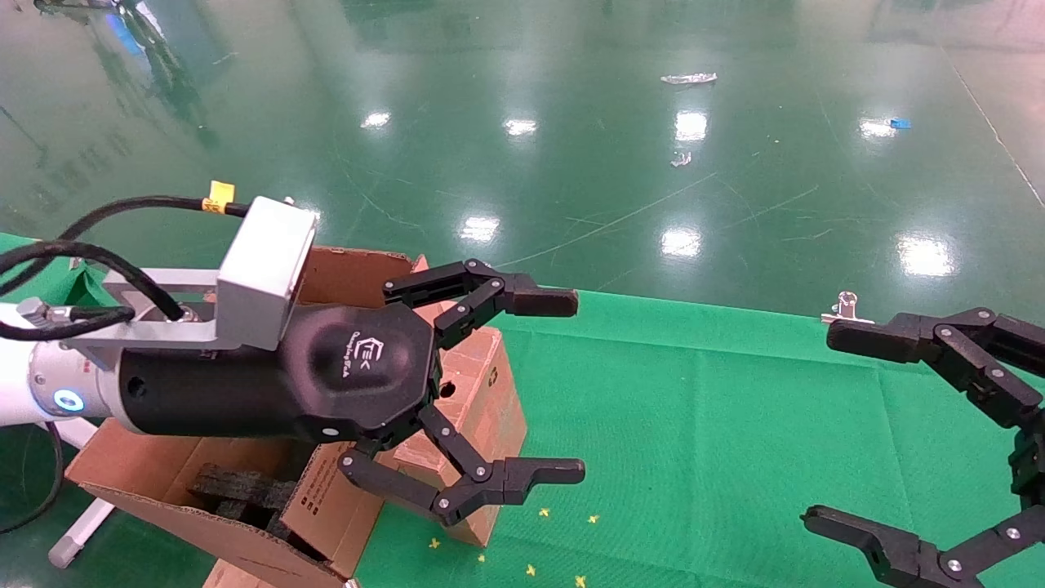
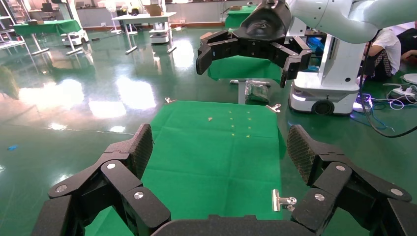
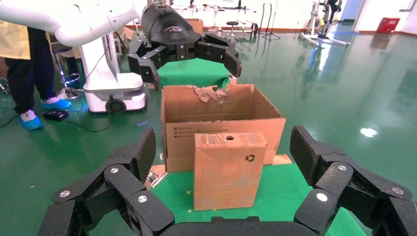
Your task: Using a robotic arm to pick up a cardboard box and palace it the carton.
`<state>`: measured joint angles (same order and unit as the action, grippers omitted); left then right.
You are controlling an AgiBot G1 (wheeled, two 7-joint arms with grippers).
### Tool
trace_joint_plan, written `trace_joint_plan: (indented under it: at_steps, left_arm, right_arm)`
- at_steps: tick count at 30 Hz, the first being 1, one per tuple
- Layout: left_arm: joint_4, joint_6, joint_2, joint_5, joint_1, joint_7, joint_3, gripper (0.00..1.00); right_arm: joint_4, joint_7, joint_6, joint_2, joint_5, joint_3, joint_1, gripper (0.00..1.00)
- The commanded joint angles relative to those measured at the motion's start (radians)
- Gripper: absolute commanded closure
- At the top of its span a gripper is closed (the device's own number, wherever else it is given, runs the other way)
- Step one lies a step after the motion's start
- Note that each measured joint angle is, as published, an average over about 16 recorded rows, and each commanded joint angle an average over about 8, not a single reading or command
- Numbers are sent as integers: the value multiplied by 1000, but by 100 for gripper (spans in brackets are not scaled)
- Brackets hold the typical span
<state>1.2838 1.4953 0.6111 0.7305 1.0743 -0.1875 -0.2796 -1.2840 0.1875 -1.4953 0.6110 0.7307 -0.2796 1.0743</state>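
The cardboard box (image 3: 227,169), reddish-brown with a recycling symbol and a small round hole on top, stands upright on the green cloth just in front of the carton (image 3: 223,118). In the head view the cardboard box (image 1: 490,384) is partly hidden by my left gripper (image 1: 567,386), which hangs open and empty over the carton (image 1: 163,478); from the left wrist the left gripper (image 2: 220,142) holds nothing. My right gripper (image 1: 829,426) is open at the far right, well apart from the box and facing it. Across the table, the right gripper (image 3: 222,142) frames it.
Black foam pieces (image 1: 245,490) lie inside the carton. The green cloth (image 1: 694,392) has small yellow marks (image 1: 543,513) near the box. Metal clips (image 1: 845,309) (image 2: 282,200) hold its edges. Glossy green floor lies beyond the far edge.
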Motion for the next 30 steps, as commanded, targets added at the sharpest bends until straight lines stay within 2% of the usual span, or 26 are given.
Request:
trace_joint_plan:
  at_steps: [1,11,16,22,30]
  left_arm:
    - [0,0,0,0,0,0,0,0]
    - [0,2,-1,6,2,1,-3,0]
    - [-6,13,4,62,19,1,-31,0]
    - [-30,42,25,256,108,-41,-129,0]
    - [-34,88,75,558,344,-90,-296,0]
  right_arm:
    - [0,0,0,0,0,0,0,0]
    - [0,0,0,0,0,0,0,0]
    - [1,0,0,0,0,-1,0,0]
    - [1,-1,0,0,-1,-1,1,0]
    - [1,-1,0,0,-1,-2,1,0]
